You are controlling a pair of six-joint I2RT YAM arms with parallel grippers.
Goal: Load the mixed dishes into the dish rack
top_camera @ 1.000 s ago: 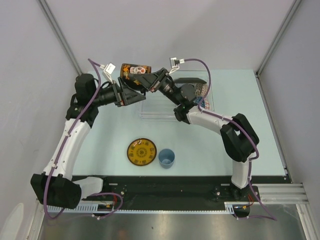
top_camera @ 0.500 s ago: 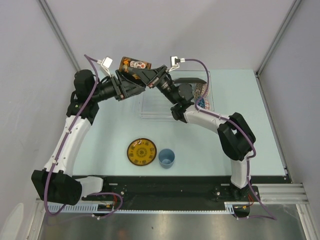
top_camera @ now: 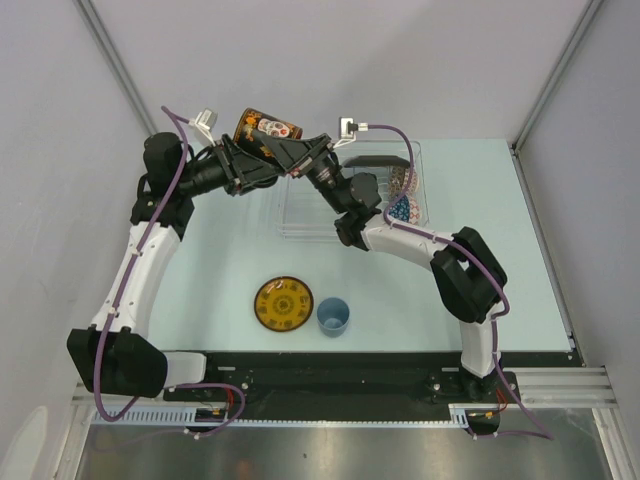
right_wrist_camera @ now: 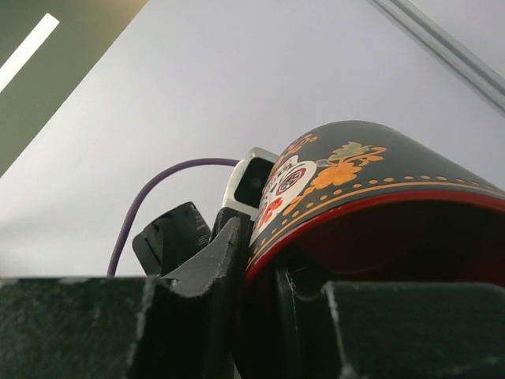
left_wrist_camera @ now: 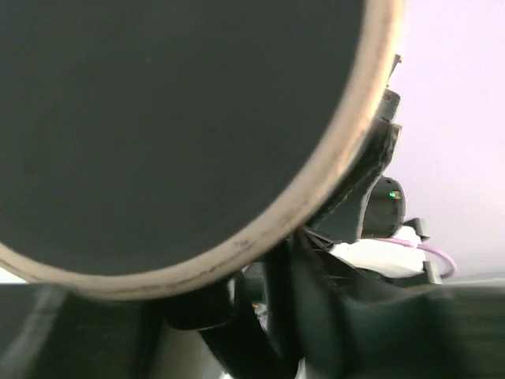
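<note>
Table [top_camera: 200, 270]: pale mint top with a black strip along the near edge. Grey-white walls [top_camera: 330, 60] on three sides, metal posts in the back corners. Landmark is the clear ribbed plastic dish rack [top_camera: 305, 215] at the back of the table.

Dark floral mug with red lining [top_camera: 268, 128] is in the air on its side, just past the rack's far-left corner, between both arms. Right fingers [right_wrist_camera: 201, 292] are clamped on its rim, one outside and one inside the red lining. Left fingers [top_camera: 256, 157] sit at the mug's base end; can't tell if they're gripping.

Near side of the rack, well apart from it: yellow-brown patterned saucer [top_camera: 284, 304], with a light blue cup [top_camera: 333, 317] just beside it on the right.

Rack's right end: black square plate [top_camera: 382, 160], small red-white patterned bowl [top_camera: 402, 180] and blue patterned bowl [top_camera: 405, 211]. All are partly covered by the right arm [top_camera: 420, 240], and their tilt is unreadable.

Left wrist view is nearly filled by the mug's dark, tan-edged base, blurred, and its own fingers can't be made out. Right wrist view shows the print and the rim grip. Only the top view shows the rack and table.
</note>
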